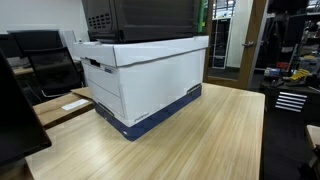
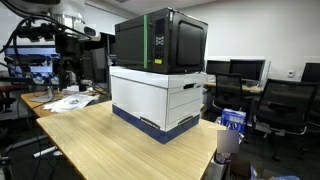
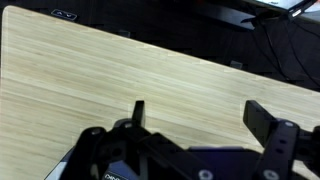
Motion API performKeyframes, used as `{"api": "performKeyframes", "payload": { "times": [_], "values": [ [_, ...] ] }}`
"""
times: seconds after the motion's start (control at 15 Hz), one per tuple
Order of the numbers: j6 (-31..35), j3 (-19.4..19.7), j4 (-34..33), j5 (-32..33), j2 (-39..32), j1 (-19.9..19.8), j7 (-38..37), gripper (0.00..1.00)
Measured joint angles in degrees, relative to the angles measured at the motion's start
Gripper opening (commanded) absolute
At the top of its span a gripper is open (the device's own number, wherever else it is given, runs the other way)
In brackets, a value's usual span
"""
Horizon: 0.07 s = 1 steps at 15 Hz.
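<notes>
In the wrist view my gripper (image 3: 198,112) is open and empty, its two black fingers wide apart above bare light wooden tabletop (image 3: 120,75). Nothing lies between the fingers. The arm shows at the left in exterior view 2. In both exterior views a white and blue cardboard file box (image 1: 140,75) (image 2: 160,100) stands on the wooden table, with a black box-shaped machine (image 1: 140,18) (image 2: 160,40) resting on top of it.
The table's far edge and cables on the floor (image 3: 270,40) show in the wrist view. Papers (image 2: 70,100) lie at one table end. Office chairs (image 2: 290,100) and monitors (image 2: 245,68) stand around. A cup (image 2: 228,140) sits past the table corner.
</notes>
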<state>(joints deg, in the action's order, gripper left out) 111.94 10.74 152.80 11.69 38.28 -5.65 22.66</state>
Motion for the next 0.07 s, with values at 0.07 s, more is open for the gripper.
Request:
{"api": "performKeyframes", "payload": {
  "times": [0.07],
  "values": [
    [0.00,0.00,0.00,0.00,0.00,0.00,0.00,1.00]
  ]
}}
